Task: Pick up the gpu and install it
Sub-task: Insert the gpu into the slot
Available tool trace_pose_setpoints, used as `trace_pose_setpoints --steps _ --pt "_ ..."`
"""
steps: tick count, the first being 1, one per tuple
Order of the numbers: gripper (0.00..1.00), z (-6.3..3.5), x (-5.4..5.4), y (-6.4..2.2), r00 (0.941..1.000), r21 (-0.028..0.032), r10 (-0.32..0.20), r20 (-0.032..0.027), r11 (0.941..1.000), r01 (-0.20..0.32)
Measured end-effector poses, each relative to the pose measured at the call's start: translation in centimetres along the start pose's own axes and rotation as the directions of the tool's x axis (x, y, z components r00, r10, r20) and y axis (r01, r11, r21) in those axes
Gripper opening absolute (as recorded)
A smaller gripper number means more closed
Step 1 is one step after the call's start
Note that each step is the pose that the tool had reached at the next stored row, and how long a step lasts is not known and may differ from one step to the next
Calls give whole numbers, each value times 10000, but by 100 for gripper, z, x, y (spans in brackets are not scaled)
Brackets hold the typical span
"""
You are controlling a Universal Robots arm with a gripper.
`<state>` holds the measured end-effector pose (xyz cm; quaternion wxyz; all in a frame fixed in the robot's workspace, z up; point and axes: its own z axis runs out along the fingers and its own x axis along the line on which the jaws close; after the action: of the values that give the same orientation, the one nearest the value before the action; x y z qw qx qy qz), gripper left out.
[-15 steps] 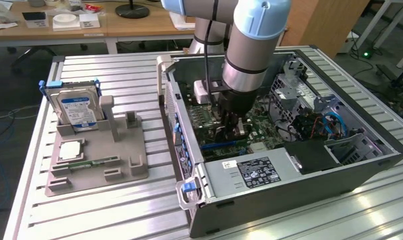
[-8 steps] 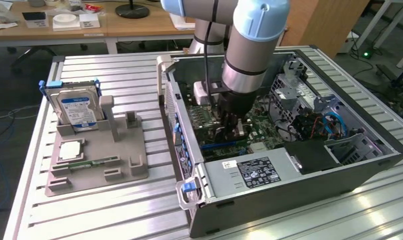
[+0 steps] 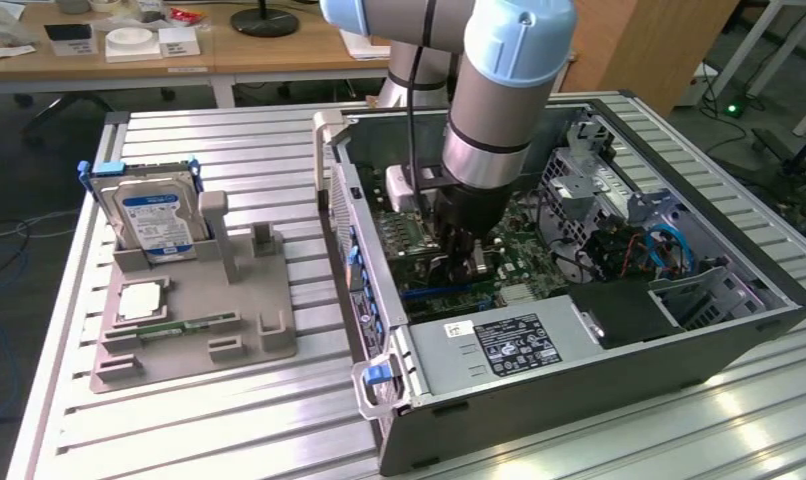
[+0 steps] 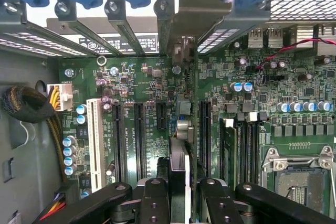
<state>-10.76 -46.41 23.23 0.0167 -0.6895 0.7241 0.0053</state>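
The gpu (image 4: 180,167) appears edge-on in the wrist view as a thin dark card. It runs from between my fingers toward the pale metal bracket openings (image 4: 191,9) at the case's rear wall. My gripper (image 4: 181,195) is shut on it, black fingers (image 4: 153,198) on either side. The card stands upright over the green motherboard (image 4: 142,85), between the black expansion slots (image 4: 139,140) and the memory slots (image 4: 247,145). I cannot tell whether its edge sits in a slot. In the exterior view my gripper (image 3: 459,262) reaches down into the open computer case (image 3: 723,330).
A grey fixture (image 3: 190,330) at the exterior view's left holds a silver hard drive with a blue label (image 3: 154,222), a processor chip (image 3: 139,300) and a narrow memory stick (image 3: 176,326). Inside the case are the power supply (image 3: 510,345), cables (image 4: 29,106) and an empty processor socket (image 4: 302,182).
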Motion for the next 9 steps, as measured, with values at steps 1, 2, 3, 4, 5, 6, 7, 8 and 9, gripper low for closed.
trace_pose_setpoints --steps 1,2,3,4,5,6,7,8,9 --pt "27 1 0 0 10000 0 0 -1 10000 0" --pt "27 4 0 0 10000 0 0 1 10000 0" --pt "27 7 0 0 10000 1 0 3 10000 0" --pt "27 8 0 1 10000 0 0 4 10000 0" --pt "27 9 0 1 10000 0 1 4 10000 -1" --pt "27 9 0 1 10000 -1 0 4 10000 0" --pt "27 9 0 0 10000 -1 1 4 10000 -1" --pt "27 10 0 0 10000 0 0 4 10000 0" --pt "27 10 0 0 10000 -1 0 4 10000 0"
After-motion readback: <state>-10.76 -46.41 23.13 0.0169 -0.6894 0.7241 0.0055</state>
